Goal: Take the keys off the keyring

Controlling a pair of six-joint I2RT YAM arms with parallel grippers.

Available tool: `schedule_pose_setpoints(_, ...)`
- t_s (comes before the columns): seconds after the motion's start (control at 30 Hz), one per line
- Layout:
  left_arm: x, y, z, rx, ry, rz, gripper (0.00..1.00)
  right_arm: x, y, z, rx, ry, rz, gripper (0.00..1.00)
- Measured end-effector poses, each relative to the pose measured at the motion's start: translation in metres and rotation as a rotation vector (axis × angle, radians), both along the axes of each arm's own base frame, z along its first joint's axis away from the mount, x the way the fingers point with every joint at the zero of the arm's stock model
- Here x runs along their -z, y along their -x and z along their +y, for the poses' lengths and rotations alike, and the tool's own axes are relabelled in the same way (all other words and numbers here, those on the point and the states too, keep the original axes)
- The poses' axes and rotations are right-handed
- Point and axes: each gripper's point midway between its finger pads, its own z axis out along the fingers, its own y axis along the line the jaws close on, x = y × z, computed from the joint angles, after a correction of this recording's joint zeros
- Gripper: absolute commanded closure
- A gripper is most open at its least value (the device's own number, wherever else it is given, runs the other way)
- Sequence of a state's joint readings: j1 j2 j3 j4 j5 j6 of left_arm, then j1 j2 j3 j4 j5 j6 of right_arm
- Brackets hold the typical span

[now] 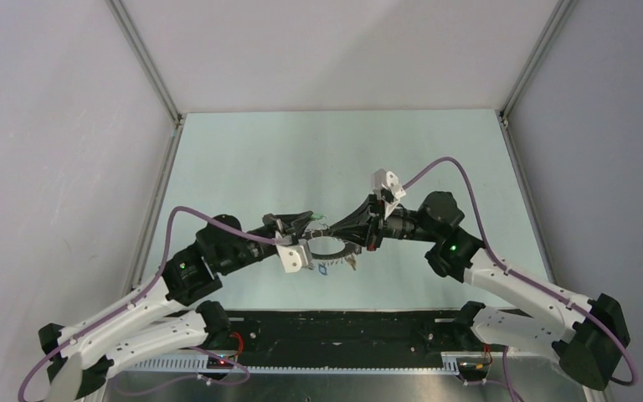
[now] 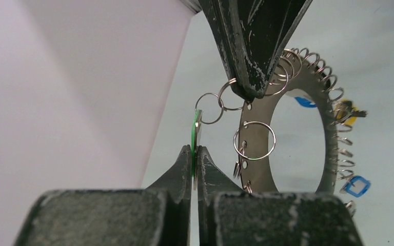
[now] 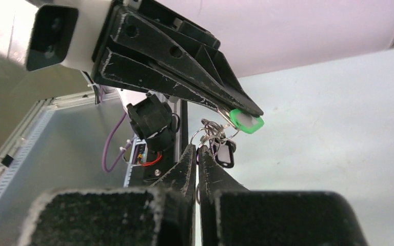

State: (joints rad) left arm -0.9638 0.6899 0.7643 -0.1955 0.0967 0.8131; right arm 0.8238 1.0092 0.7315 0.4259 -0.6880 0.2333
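The keyring (image 2: 257,134) is a wide flat metal ring held in the air between both grippers, with several small split rings along its rim. It also shows in the top view (image 1: 347,252). My left gripper (image 2: 195,149) is shut on a green key tag (image 2: 193,134), which is linked to the keyring by two split rings. My right gripper (image 3: 196,149) is shut on the keyring's rim; its fingers (image 2: 251,51) come down from above in the left wrist view. Blue tags (image 2: 357,186) and a yellow one (image 2: 352,113) hang on the far rim. A black tag (image 3: 224,155) hangs below the green tag (image 3: 246,122).
The pale green table (image 1: 301,159) lies below, with grey walls at left, right and back. A black strip (image 1: 343,331) with the arm bases runs along the near edge. The two grippers (image 1: 310,218) (image 1: 329,233) meet above the table's near middle.
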Motion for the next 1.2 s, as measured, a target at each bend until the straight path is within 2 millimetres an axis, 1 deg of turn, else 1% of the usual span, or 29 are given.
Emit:
schedule_pose_setpoints(0.1,-0.005,0.002,-0.004,0.020,0.019,-0.010,1.00,-0.008,0.003,-0.002,-0.011,-0.022,-0.056,1.00)
schedule_pose_setpoints(0.27,-0.006,0.003,-0.007,0.038,0.025,-0.012,1.00,-0.007,0.006,0.001,-0.048,-0.026,-0.077,1.00)
schedule_pose_setpoints(0.4,-0.004,0.003,-0.008,0.039,0.017,-0.007,1.00,-0.005,0.006,0.005,-0.078,-0.033,-0.068,1.00)
schedule_pose_setpoints(0.7,-0.002,0.003,-0.011,0.047,0.013,-0.003,1.00,-0.011,0.006,0.009,-0.107,-0.053,-0.072,1.00)
schedule_pose_setpoints(1.03,-0.004,0.002,-0.011,0.045,0.020,-0.008,1.00,-0.017,0.000,0.002,-0.111,-0.056,-0.073,1.00)
schedule_pose_setpoints(1.2,-0.005,0.002,-0.011,0.044,0.022,-0.010,1.00,-0.018,0.003,0.002,-0.135,-0.062,-0.014,1.00)
